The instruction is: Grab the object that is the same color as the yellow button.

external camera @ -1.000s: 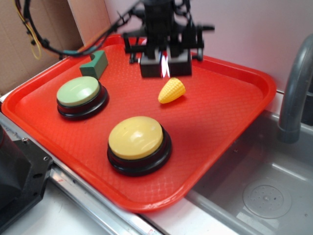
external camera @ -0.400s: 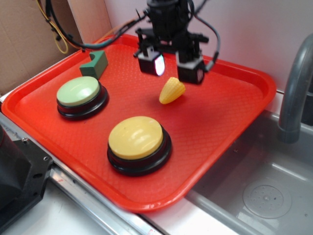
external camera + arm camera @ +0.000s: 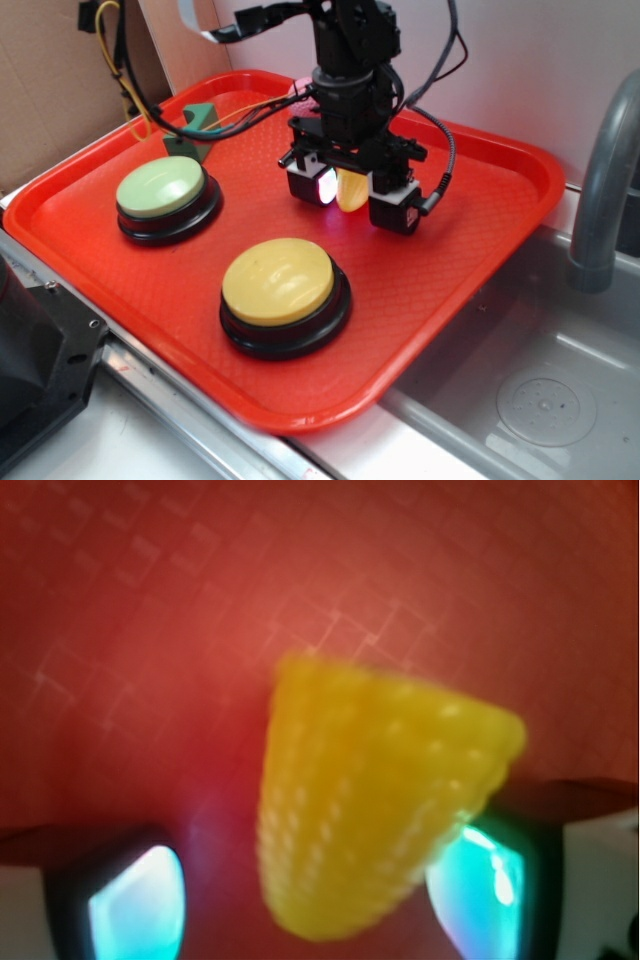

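Gripper [image 3: 352, 196] sits low over the red tray [image 3: 480, 260], centre-upper part of the exterior frame, jaws spread wide with a finger on each side of the yellow corn stub [image 3: 350, 190]. Corn stub is between the fingers, on the tray; only a sliver of it shows in the exterior view, mostly hidden by the gripper body. Wrist view: corn stub [image 3: 375, 815] fills the middle, blurred, narrow end toward the bottom of the frame, wide flat end toward upper right. The right-hand pad [image 3: 490, 870] at lower right looks to be against or just beside the corn; the left-hand pad [image 3: 135, 900] at lower left stands apart from it, red tray showing in the gap. So not clamped.

Yellow button [image 3: 278, 282] on its black base is below and left of the gripper, lower centre of frame, apart from it. Pale green button [image 3: 160, 187] at left. Green block [image 3: 195, 125] upper left, partly behind cables. Grey faucet [image 3: 605, 190] at right edge, sink basin [image 3: 540, 400] lower right.
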Robot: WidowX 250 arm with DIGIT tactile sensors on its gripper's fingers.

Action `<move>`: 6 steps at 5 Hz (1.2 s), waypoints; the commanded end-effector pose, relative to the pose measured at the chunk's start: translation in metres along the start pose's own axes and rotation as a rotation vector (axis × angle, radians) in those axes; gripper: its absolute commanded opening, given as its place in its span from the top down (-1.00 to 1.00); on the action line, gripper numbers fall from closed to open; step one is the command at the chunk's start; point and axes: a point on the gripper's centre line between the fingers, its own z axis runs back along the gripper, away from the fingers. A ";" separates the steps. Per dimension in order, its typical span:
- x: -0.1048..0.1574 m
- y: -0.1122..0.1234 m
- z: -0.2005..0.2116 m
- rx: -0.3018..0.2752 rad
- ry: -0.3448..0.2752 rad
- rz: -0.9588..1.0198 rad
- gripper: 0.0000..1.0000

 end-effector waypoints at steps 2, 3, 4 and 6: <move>0.008 0.004 0.075 0.001 -0.146 0.130 1.00; 0.002 0.001 0.124 -0.023 -0.208 0.156 1.00; 0.019 -0.006 0.120 -0.035 -0.201 0.041 -1.00; 0.039 -0.001 0.072 0.127 -0.124 0.489 -1.00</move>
